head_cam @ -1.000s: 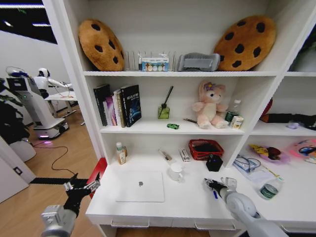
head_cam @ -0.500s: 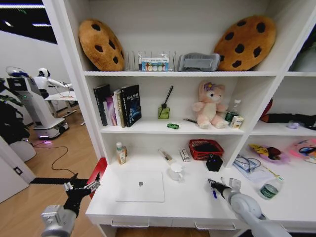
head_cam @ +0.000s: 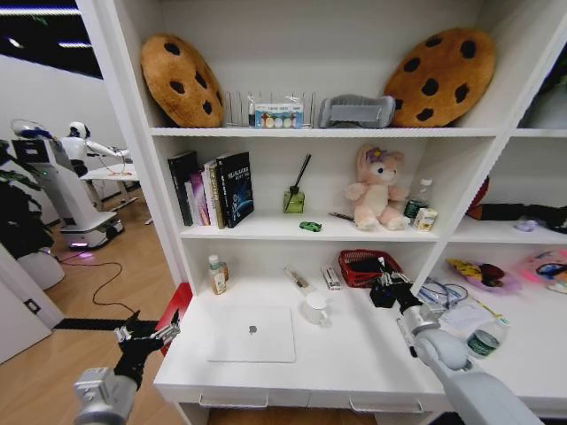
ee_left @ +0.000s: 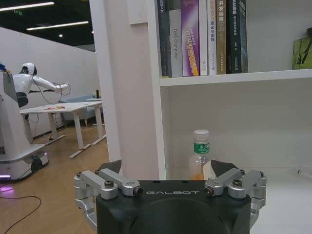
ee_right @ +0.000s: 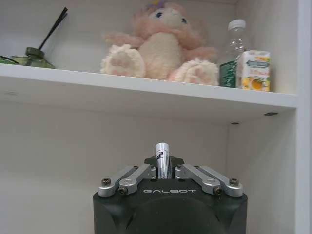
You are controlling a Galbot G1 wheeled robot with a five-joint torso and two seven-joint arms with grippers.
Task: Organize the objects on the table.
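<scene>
The right gripper [head_cam: 391, 285], raised over the desk [head_cam: 345, 350] before the red basket [head_cam: 368, 266], has its jaws clamped on a pen [ee_right: 162, 160]. The left gripper [head_cam: 146, 334] hangs off the desk's left end, jaws apart.

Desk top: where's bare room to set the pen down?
Bare patch on the desk top between laptop and right gripper, in front of the white cup. Crowded at the back around the red basket and on the right by the bottle.

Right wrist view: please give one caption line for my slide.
Right gripper shut on a pen, held upright below the shelf with the pink plush bunny.
</scene>
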